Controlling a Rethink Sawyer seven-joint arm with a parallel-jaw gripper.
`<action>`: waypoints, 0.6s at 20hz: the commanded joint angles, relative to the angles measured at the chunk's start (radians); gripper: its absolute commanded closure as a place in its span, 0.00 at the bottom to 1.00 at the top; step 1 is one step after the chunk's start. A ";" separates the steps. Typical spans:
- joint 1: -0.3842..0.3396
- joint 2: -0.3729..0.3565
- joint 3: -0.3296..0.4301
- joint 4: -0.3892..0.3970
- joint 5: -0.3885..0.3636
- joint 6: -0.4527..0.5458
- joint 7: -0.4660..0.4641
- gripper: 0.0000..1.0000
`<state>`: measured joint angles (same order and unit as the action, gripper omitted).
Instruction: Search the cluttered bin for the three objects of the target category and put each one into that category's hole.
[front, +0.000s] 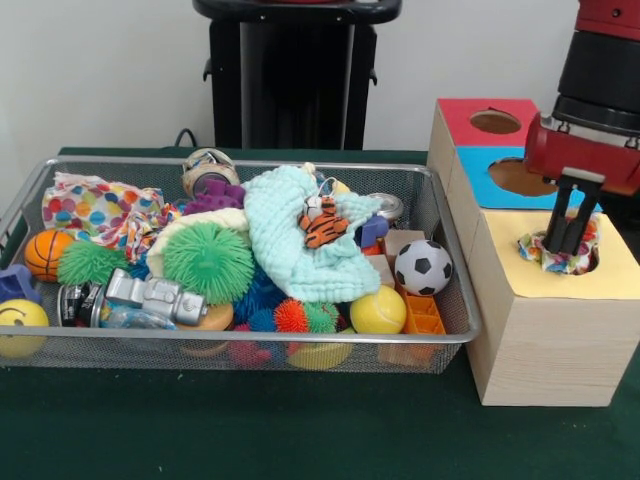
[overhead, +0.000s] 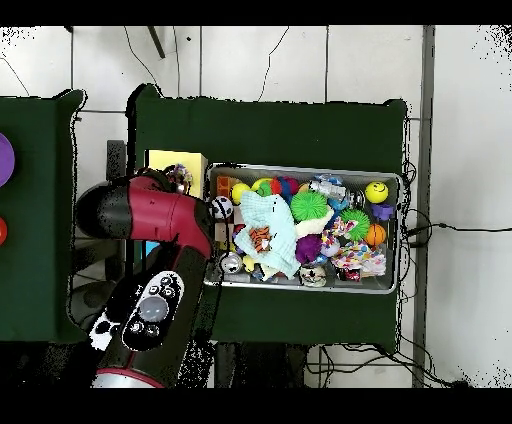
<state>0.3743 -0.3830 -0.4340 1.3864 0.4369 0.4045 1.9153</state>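
The wire mesh bin (front: 240, 340) is full of toys; it also shows in the overhead view (overhead: 300, 287). A white fabric piece with coloured dots (front: 100, 212) lies in the bin's far left corner, seen from above (overhead: 355, 258) too. Whether it is one piece or more, I cannot tell. My gripper (front: 566, 238) stands over the hole (front: 592, 264) of the yellow-topped box (front: 560, 300). Its fingers are close together on another dotted fabric piece (front: 550, 258), which bunches at the hole's rim. In the overhead view my arm (overhead: 150, 215) hides the gripper.
Behind the yellow-topped box are the blue-topped box's hole (front: 520, 177) and the red-topped box's hole (front: 495, 122). The bin holds a mint-green cloth (front: 295, 250), a spiky green ball (front: 208, 262), a small soccer ball (front: 423, 267), a toy tiger (front: 322, 224) and a basketball (front: 47, 253).
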 joint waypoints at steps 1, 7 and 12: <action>-0.048 0.074 0.147 0.086 0.045 -0.066 0.240 1.00; -0.059 0.096 0.176 0.092 0.047 -0.117 0.237 1.00; -0.080 0.119 0.223 0.100 0.046 -0.164 0.227 1.00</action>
<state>0.3435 -0.3483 -0.3692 1.3995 0.4486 0.3220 1.9153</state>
